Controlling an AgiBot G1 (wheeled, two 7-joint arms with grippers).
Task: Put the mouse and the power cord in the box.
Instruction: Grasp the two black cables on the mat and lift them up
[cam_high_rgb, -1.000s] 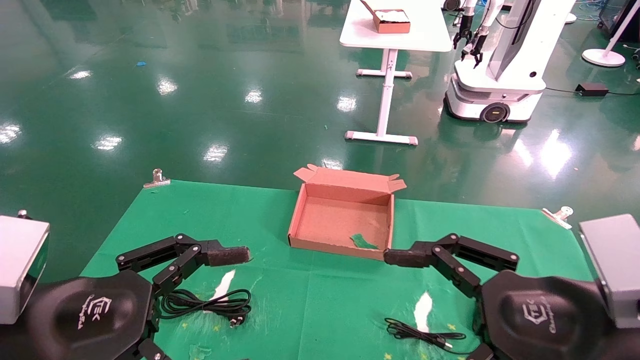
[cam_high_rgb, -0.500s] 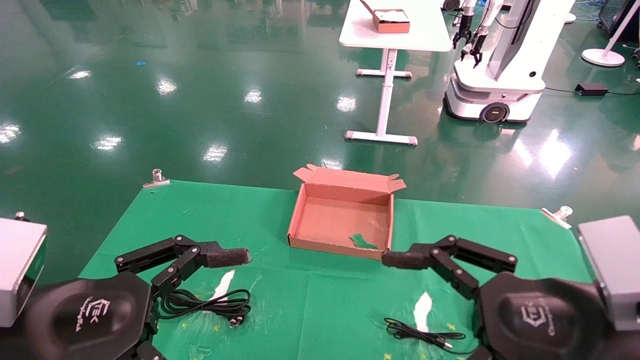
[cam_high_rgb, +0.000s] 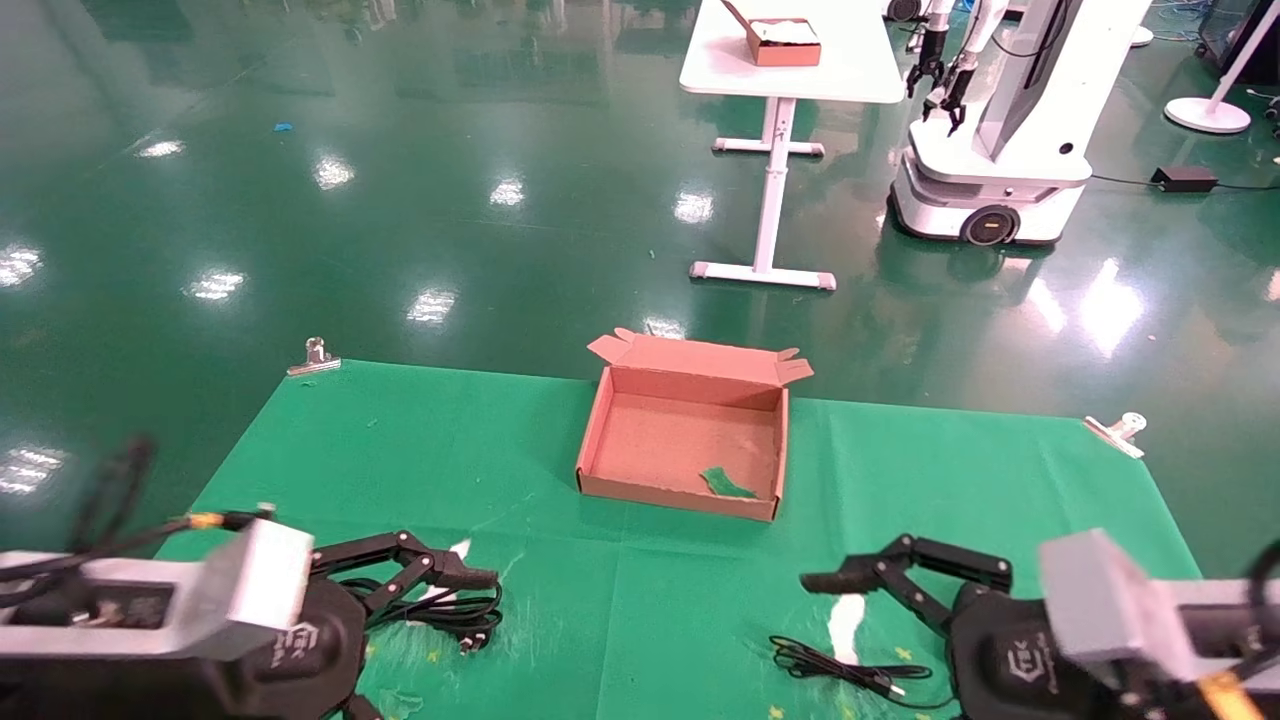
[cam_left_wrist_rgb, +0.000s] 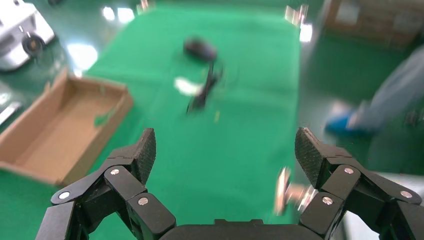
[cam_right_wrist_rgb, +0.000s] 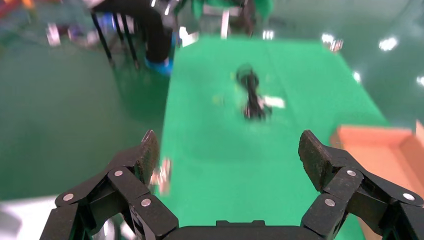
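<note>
The box (cam_high_rgb: 680, 452) lies open mid-table, flap lid back; its wall shows in the left wrist view (cam_left_wrist_rgb: 60, 125) and in the right wrist view (cam_right_wrist_rgb: 380, 145). The power cord (cam_high_rgb: 432, 610) is looped near the front left, and from the right wrist it appears across the cloth (cam_right_wrist_rgb: 252, 92). My left gripper (cam_high_rgb: 450, 578) (cam_left_wrist_rgb: 225, 145) is open, still high and coming down toward the cord. The mouse (cam_left_wrist_rgb: 200, 48) shows only from the left wrist; in the head view my right arm hides it, leaving its thin cable (cam_high_rgb: 845, 672). My right gripper (cam_high_rgb: 830, 582) (cam_right_wrist_rgb: 227, 145) is open above that cable.
A green cloth (cam_high_rgb: 640, 610) covers the table, held by metal clips (cam_high_rgb: 313, 356) (cam_high_rgb: 1118, 432). White worn patches (cam_high_rgb: 845, 620) mark the cloth. Beyond, on the green floor, stand a white table (cam_high_rgb: 790, 70) with a smaller box (cam_high_rgb: 782, 42) and another robot (cam_high_rgb: 1000, 130).
Both arms have dropped and pulled back toward the front edge, wrists turned. The left gripper is now coming down toward the power cord, the right over the mouse's cable. The box has not moved.
</note>
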